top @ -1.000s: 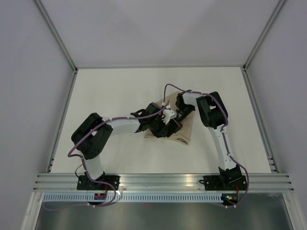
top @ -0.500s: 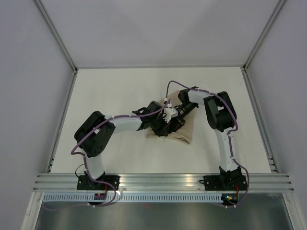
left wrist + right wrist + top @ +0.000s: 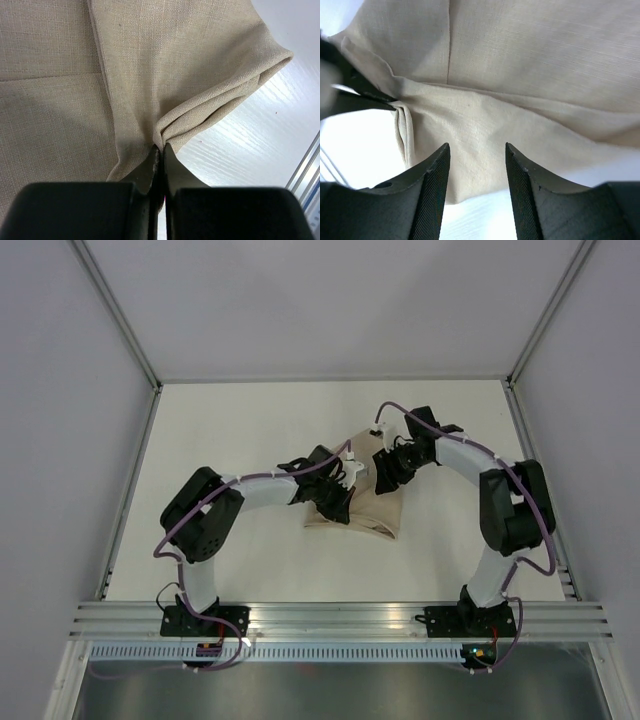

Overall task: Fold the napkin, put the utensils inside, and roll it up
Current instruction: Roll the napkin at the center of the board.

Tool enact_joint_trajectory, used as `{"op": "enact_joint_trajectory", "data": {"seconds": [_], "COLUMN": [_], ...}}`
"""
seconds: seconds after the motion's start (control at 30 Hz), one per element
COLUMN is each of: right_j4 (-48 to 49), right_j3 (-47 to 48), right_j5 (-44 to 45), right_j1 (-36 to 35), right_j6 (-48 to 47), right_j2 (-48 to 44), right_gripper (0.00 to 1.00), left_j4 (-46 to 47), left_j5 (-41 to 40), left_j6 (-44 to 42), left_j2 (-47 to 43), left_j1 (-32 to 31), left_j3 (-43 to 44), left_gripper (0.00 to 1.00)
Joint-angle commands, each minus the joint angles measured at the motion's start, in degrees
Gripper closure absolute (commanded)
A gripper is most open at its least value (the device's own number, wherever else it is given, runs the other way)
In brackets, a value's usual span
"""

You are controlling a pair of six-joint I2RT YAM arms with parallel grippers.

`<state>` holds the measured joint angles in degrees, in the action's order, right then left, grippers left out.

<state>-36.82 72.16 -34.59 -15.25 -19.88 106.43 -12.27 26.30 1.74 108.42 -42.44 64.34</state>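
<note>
The tan napkin [image 3: 378, 521] lies folded near the table's middle, with creases and layered edges showing in both wrist views [image 3: 150, 60] [image 3: 530, 60]. My left gripper [image 3: 336, 506] is shut on a pinch of the napkin's layered edge [image 3: 161, 146], and the cloth bunches into a small pleat at its tips. My right gripper [image 3: 385, 476] hangs open just above the napkin's right side, with nothing between its fingers. The left gripper's dark fingers [image 3: 357, 87] show at the left of the right wrist view, clamped on the fold. No utensils are in view.
The white table [image 3: 230, 430] is enclosed by grey walls with metal posts at the back corners. An aluminium rail [image 3: 340, 620] runs along the near edge by both arm bases; part of it shows in the left wrist view [image 3: 309, 172].
The right gripper has opened, let go of the napkin and drawn back to the right, its elbow swinging outward. The left gripper has shut on the napkin's edge and stayed put.
</note>
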Motion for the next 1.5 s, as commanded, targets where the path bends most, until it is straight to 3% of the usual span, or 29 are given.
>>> {"op": "enact_joint_trajectory", "data": {"seconds": [0.0,0.13,0.37,0.7,0.87,1.47], "right_j4": [10.45,12.56,21.87,25.3,26.36,30.66], "right_j3": [-5.97,-12.29,-25.75,-30.23,-32.25,-36.3], "right_j5": [5.32,7.16,20.0,25.97,28.17,28.88], "right_j1": [-0.58,-2.33,-18.49,-27.2,-31.77,-32.48], "right_j6": [-2.18,-6.39,-10.09,-14.4,-14.83,-17.65], "right_j2": [-9.65,-17.39,-28.02,-30.32,-29.62,-26.54], "right_gripper": [0.45,0.44,0.46,0.51,0.6,0.62], "left_j4": [-8.38,-10.66,-12.6,-15.59,-16.55,-17.96], "left_j5": [0.33,-0.55,1.12,2.17,2.08,2.61], "left_j6": [3.71,4.24,5.38,6.61,6.7,6.44], "left_j2": [2.67,3.02,3.99,7.33,8.56,10.14], "left_j1": [0.07,-0.1,-0.02,-0.1,-0.1,-0.02], "left_j3": [1.23,1.93,2.98,5.1,6.24,8.09], "left_gripper": [0.98,0.98,0.98,0.98,0.98,0.98]}}
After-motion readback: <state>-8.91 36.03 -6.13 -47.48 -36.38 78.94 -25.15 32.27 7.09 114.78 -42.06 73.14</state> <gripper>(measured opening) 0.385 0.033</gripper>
